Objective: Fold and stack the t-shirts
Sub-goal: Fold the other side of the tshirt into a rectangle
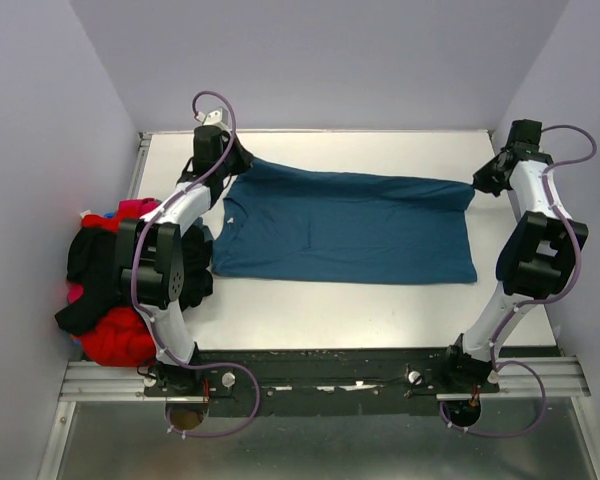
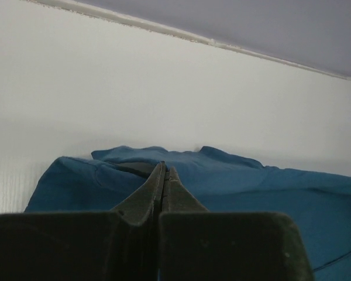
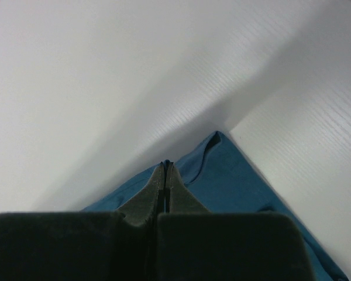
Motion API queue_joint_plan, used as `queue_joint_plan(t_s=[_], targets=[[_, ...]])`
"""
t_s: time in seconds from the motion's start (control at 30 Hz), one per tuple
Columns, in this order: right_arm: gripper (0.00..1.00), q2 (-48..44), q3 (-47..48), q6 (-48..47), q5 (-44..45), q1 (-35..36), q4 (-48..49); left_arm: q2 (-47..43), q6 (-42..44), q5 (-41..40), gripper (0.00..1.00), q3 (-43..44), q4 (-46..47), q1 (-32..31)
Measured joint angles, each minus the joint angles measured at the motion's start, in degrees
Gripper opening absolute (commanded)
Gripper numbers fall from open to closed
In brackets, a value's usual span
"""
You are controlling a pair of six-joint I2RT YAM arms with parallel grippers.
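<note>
Two claws clamped on teal t-shirt (image 1: 345,225) far edge: left gripper (image 1: 235,160) 10 o'clock, right gripper (image 1: 477,183) 2 o'clock. Shirt flat at table (image 1: 310,310) centre (limp, light, will sag). Hold corners, keep taut.

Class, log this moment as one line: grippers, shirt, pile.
left gripper: shut on teal t-shirt, far-left corner | right gripper: shut on far-right corner | shirt pile: heaped at left
</note>
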Motion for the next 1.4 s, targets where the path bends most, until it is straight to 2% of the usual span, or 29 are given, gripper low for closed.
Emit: queue_joint_plan(t_s=[0.3, 0.87, 1.2, 1.23, 1.3, 1.33, 1.4], targets=[[0.01, -0.7, -4.1, 1.5, 1.7, 0.0, -0.5, -3.0, 0.3, -1.5, 0.00, -8.5, 0.2, -0.3], [0.01, -4.5, -13.2, 2.7, 4.6, 0.0, -0.5, -16.4, 0.3, -4.3, 0.00, -24.0, 2.0, -1.6], [0.02, -6.7, -16.7, 4.1, 6.5, 0.0, 0.8, -17.8, -2.5, -7.4, 0.00, -31.5, 1.2, -3.4], [0.07, -6.7, -17.7, 4.3, 6.8, 0.0, 1.1, -17.5, -2.8, -7.5, 0.00, -31.9, 1.0, -3.5], [0.49, -6.7, -19.6, 4.8, 7.1, 0.0, 1.2, -16.7, -3.7, -7.9, 0.00, -32.8, 0.9, -3.9], [0.59, -6.7, -20.3, 5.4, 7.3, 0.0, 1.2, -16.4, -4.0, -7.9, 0.00, -33.2, 0.9, -3.9], [0.60, -6.7, -21.3, 6.1, 7.9, 0.0, 1.3, -15.8, -4.9, -7.9, 0.00, -34.0, 0.7, -3.9]])
